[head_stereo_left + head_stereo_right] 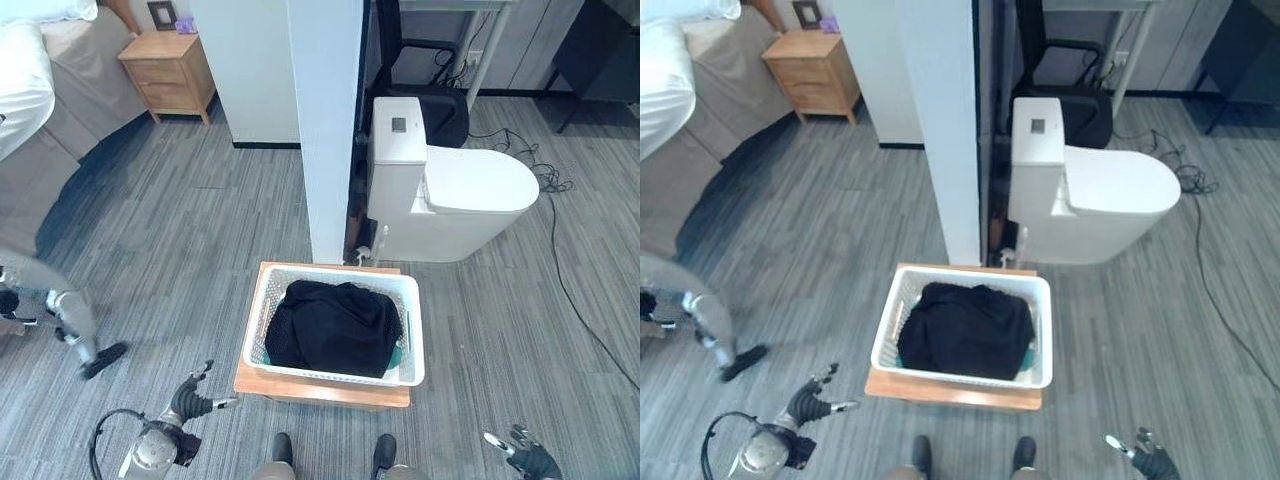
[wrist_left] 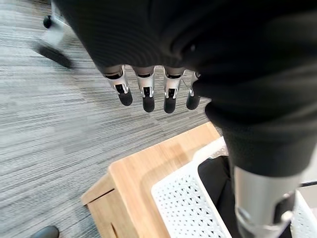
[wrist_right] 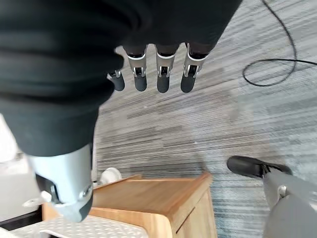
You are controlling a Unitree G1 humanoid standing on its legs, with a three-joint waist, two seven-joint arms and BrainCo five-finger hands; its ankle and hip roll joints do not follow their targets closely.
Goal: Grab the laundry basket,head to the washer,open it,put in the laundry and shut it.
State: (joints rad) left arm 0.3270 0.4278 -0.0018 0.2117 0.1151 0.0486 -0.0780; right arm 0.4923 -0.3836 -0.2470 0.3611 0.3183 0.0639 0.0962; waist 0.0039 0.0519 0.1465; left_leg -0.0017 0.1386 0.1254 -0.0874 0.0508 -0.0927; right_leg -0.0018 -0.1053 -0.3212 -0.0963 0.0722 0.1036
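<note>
White laundry basket holding dark laundry, atop low wooden stand, centre near; left hand and right hand flanking nearer, fingers straight and apart, empty; toilet beyond.

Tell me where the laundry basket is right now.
The white laundry basket, full of dark clothes, sits on a low wooden stand straight ahead in the left eye view, just this side of the white pillar and toilet, with neither hand touching it.

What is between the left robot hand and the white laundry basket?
In the left eye view, bare grey floor and the wooden stand's edge separate the left robot hand from the laundry basket.
</note>
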